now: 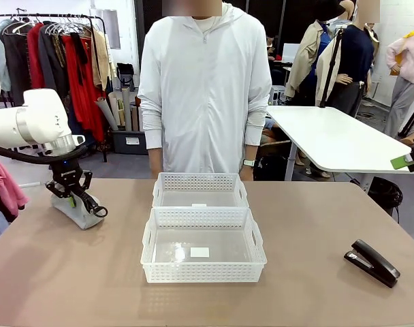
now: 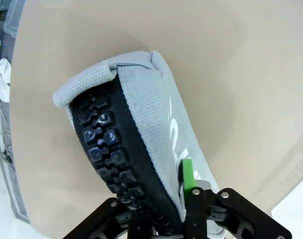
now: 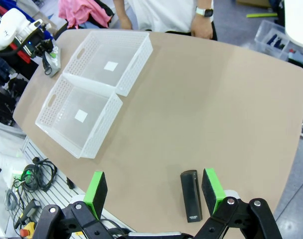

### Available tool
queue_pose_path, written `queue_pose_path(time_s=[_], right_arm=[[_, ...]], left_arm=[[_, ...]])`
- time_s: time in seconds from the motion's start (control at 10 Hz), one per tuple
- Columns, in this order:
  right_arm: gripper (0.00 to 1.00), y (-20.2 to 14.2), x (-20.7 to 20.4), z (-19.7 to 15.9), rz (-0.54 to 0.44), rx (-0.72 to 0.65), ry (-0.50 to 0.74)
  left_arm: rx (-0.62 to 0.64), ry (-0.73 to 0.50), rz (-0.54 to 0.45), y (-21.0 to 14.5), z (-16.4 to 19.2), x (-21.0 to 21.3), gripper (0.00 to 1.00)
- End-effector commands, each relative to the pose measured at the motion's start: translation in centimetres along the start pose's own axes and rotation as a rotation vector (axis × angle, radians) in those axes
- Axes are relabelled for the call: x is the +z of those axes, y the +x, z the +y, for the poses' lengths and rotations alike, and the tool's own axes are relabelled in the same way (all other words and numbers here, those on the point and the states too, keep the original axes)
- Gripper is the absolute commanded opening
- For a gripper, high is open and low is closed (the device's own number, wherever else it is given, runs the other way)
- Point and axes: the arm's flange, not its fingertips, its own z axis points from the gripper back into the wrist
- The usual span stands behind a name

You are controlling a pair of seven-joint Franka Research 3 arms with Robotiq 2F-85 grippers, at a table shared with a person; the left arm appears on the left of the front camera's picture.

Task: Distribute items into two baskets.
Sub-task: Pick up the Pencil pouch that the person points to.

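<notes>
- Grey pouch (image 2: 151, 114) sits on the tabletop (image 1: 316, 225) at the robot's left, well apart from the two baskets (image 1: 203, 272).
- Left gripper (image 1: 75, 196) seems clamped on it. One green pad (image 2: 187, 174) presses the grey side, but black trim hides the other.
- Right gripper (image 3: 154, 191) hangs spread wide above the stapler (image 3: 190, 195), touching nothing.

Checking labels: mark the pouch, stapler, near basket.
pouch (image 2: 154, 119), left wrist view, grey fabric side.
stapler (image 1: 372, 263), front view, black top arm.
near basket (image 1: 203, 271), front view, front lattice wall.
</notes>
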Motion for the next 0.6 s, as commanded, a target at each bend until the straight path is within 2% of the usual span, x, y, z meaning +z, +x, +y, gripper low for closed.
queue_pose_path(time_s=[0.0, 0.5], right_arm=[[1.00, -0.08, -0.04, 0.05, -0.020, 0.012, 0.020], [1.00, -0.08, -0.04, 0.05, -0.020, 0.012, 0.020]], left_arm=[[0.000, -0.009, 0.003, -0.16, 0.20, -0.08, 0.00], [0.000, 0.000, 0.000, 0.00, 0.00, 0.00, 0.00]])
